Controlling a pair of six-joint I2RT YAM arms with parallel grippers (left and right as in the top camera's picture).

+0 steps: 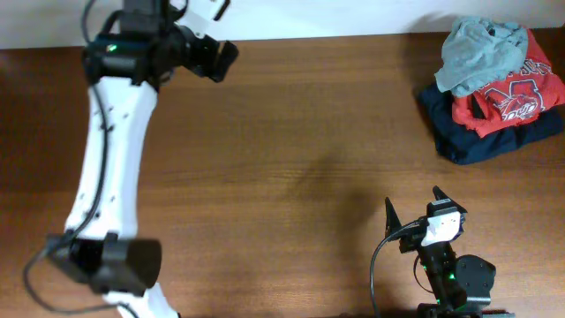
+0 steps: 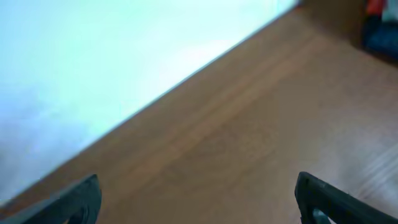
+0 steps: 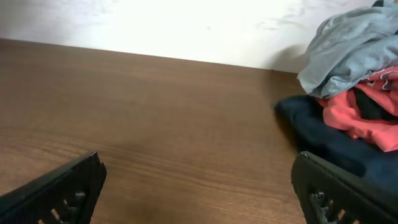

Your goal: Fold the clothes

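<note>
Lying crumpled at the far right corner of the tabletop, the sage T-shirt is being carried on top of a small pile. It is being borne by a red shirt with white lettering, which in turn is being supported by a folded navy garment. The left fingers are being held spread wide and released, with nothing between them, above bare wood near the far left edge, well apart from the pile. The right fingers are likewise being held released and empty, low over the near right part of the tabletop and pointed toward the far edge. In the right wrist view the pile is being seen ahead and to their right.
</note>
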